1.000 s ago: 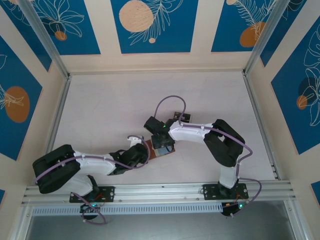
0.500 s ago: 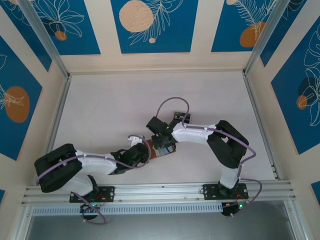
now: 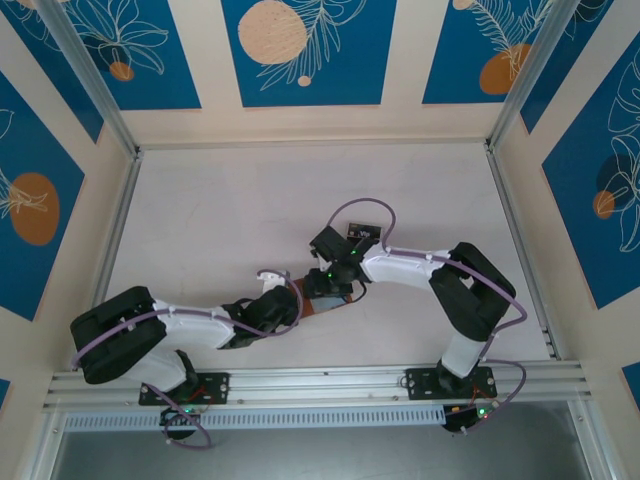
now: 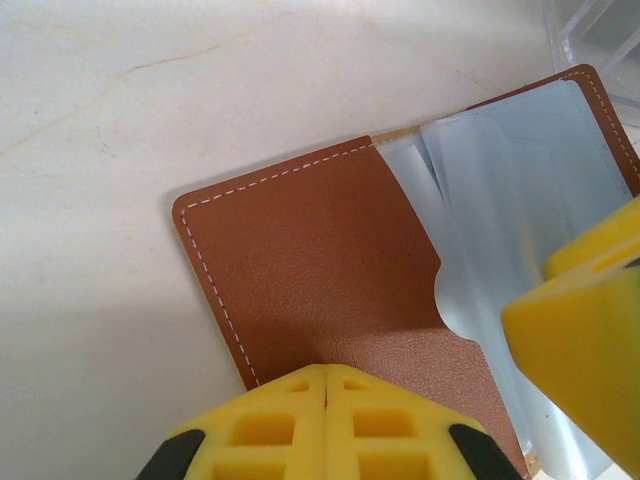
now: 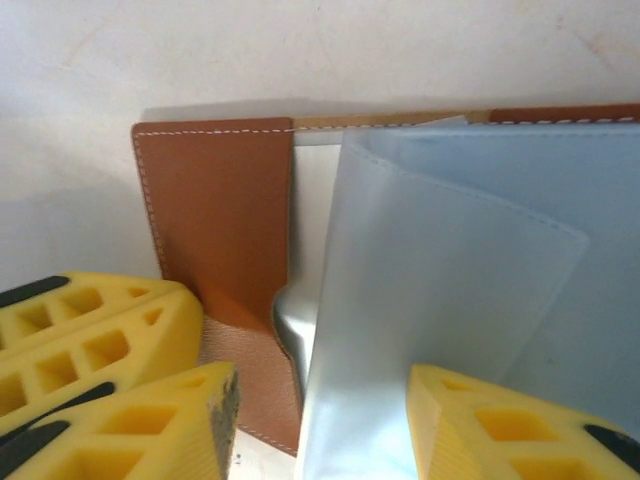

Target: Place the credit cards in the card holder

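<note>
Left wrist view: my left claw (image 4: 325,378) is squeezed shut and presses down on the flap of the small brown leather folding wallet (image 4: 310,270). The wallet lies open near the middle of the pale table (image 4: 120,110), a bit toward the near edge. It stretches sideways, so its pale blue pockets (image 5: 450,220) sit right under my right claw (image 5: 320,425). That claw is nearer and partly open, with one pocket sheet between its fingers. Behind stands a clear plastic stand (image 4: 600,30). Since a second ago, my right arm's elbow swung toward the right edge.
</note>
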{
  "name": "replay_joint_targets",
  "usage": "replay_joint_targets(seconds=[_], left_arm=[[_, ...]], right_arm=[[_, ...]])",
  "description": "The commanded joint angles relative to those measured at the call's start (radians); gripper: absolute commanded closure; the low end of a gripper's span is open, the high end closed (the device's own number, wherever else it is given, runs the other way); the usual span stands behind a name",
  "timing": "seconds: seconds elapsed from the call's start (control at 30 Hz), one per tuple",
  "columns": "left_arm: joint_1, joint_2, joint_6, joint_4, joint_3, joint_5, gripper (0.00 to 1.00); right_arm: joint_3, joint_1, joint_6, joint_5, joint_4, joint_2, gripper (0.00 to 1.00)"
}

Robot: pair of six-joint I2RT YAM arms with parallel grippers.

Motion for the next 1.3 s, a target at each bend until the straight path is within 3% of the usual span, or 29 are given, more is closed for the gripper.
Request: replay_joint_targets(seconds=[0.0, 0.3, 0.7, 1.27], left_arm=[[-0.009, 0.044, 0.024, -0.09, -0.025, 0.051, 1.0], [-0.009, 0.007, 0.033, -0.116, -0.025, 0.035, 1.0], [-0.009, 0.041, 0.021, -0.121, -0.027, 0.026, 1.0], [-0.009, 0.066, 0.027, -0.112, -0.014, 0.036, 1.0]], right_arm=[[-0.026, -0.03, 0.03, -0.137, 0.074, -0.033, 0.48], [0.006, -0.047, 0.029, -0.206, 0.106, 0.032, 0.47], [0.136, -0.051, -0.133, 0.054, -0.201, -0.093, 0.42], [0.23, -0.016, -0.168, 0.322, -0.27, 0.092, 0.55]])
